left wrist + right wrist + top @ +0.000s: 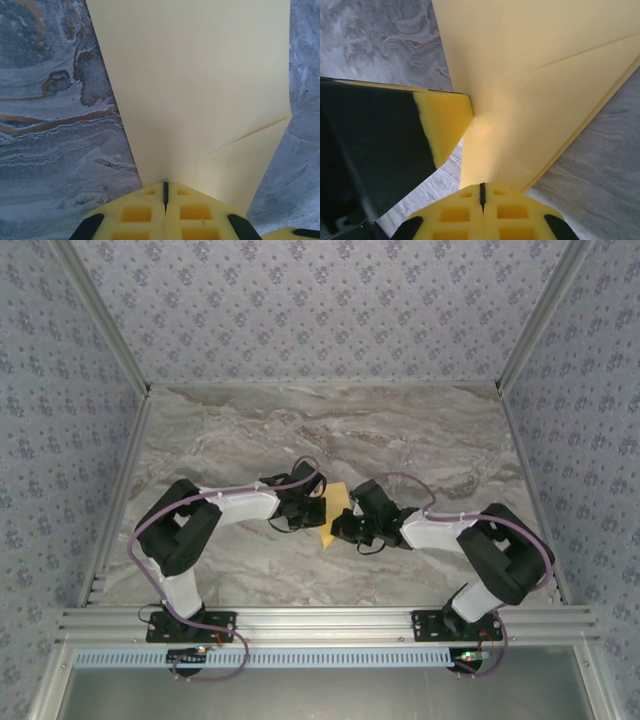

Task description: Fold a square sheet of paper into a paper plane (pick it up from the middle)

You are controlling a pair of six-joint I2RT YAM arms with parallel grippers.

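The square sheet of paper (334,502) is yellow and folded, with a diagonal crease. It lies on the middle of the marble table, between my two grippers. My left gripper (318,512) comes in from the left and is shut at the left long edge of the sheet. In the left wrist view the paper (200,90) fans out from the shut left gripper (165,184). My right gripper (345,523) meets it from the right. In the right wrist view this gripper (481,185) is shut on the paper (535,75), with a left fingertip (445,120) pressed against the sheet beside it.
The grey marble table (300,430) stretches out behind and around the arms. Patterned walls (320,310) close in the back and both sides. An aluminium rail (320,623) carrying the arm bases runs along the near edge.
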